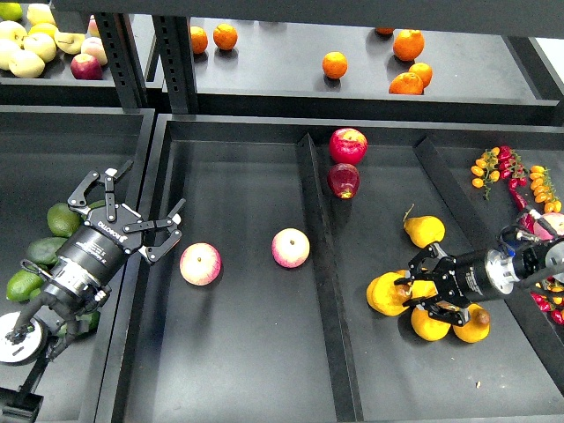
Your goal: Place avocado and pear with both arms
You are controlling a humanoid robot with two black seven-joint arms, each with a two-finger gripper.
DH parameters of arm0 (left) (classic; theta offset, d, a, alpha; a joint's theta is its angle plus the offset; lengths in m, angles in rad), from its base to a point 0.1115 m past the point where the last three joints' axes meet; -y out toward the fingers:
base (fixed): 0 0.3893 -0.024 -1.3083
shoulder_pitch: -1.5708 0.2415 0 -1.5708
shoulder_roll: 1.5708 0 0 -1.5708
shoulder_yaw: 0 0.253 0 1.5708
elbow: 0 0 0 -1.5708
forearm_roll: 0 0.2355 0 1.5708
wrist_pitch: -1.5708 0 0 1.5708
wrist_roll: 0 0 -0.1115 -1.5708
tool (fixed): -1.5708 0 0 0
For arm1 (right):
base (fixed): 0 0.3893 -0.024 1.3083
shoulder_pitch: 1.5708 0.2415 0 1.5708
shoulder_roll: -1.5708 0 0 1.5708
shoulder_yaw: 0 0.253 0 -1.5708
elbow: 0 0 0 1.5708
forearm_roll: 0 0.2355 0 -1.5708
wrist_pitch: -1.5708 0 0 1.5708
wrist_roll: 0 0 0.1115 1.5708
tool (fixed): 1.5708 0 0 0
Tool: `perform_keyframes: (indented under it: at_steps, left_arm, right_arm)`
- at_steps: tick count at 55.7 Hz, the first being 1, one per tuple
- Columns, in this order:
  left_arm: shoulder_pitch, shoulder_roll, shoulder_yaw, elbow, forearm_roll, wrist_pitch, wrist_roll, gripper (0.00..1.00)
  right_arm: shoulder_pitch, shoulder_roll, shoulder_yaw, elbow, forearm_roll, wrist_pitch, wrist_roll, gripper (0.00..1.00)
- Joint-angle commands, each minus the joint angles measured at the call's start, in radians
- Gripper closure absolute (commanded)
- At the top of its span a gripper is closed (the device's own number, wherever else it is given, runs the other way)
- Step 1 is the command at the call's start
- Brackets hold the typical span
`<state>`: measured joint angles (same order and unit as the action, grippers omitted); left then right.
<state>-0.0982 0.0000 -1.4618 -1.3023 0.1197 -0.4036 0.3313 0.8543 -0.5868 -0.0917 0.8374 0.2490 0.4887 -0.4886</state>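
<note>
My right gripper comes in from the right over the right compartment. Its fingers close round a yellow-orange pear that sits low beside other pears. The dark green elongated avocado lies in the left bin among lighter green avocados, partly behind my left arm. My left gripper is open and empty, its fingers spread wide over the rim between the left bin and the middle compartment, to the right of the avocado.
Further pears lie round my right gripper. Two pink apples lie in the middle compartment, and red apples at the back. A raised divider splits the compartments. Oranges sit on the shelf behind.
</note>
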Motion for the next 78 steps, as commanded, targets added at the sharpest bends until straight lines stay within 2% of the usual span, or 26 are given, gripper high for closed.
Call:
perform_keyframes:
  at_steps: [1, 9, 27, 35, 48, 56, 57, 61, 78]
  left_arm:
    - [0.002, 0.0, 0.0, 0.0, 0.0, 0.0, 0.0, 0.0]
    - [0.0, 0.0, -0.002, 0.0, 0.0, 0.0, 0.0, 0.0]
    - [0.002, 0.0, 0.0, -0.002, 0.0, 0.0, 0.0, 0.0]
    - [0.002, 0.0, 0.0, -0.002, 0.0, 0.0, 0.0, 0.0]
    - [0.002, 0.0, 0.001, -0.002, 0.0, 0.0, 0.0, 0.0]
    - [0.002, 0.0, 0.003, 0.0, 0.001, 0.0, 0.0, 0.0]
    - [0.002, 0.0, 0.003, 0.0, 0.001, 0.0, 0.0, 0.0]
    - [0.002, 0.0, 0.003, 0.001, 0.001, 0.0, 0.0, 0.0]
    - [0.002, 0.0, 0.009, 0.001, 0.001, 0.003, 0.0, 0.0]
  right_arm:
    - [-0.035, 0.038, 0.004, -0.032, -0.01, 0.0, 0.0, 0.91]
    - [-0.075, 0.087, 0.023, -0.089, -0.028, 0.0, 0.0, 0.88]
    - [-0.133, 0.107, 0.055, -0.123, -0.045, 0.0, 0.0, 0.84]
    - [-0.153, 0.11, 0.067, -0.126, -0.063, 0.0, 0.0, 0.78]
    - [-0.158, 0.108, 0.067, -0.126, -0.071, 0.0, 0.0, 0.5]
    - [-0.15, 0.096, 0.069, -0.118, -0.079, 0.0, 0.0, 0.22]
    - [-0.144, 0.09, 0.069, -0.11, -0.076, 0.0, 0.0, 0.13]
    - [-0.135, 0.074, 0.072, -0.096, -0.076, 0.0, 0.0, 0.03]
    - [-0.126, -0.027, 0.194, -0.009, -0.053, 0.0, 0.0, 0.01]
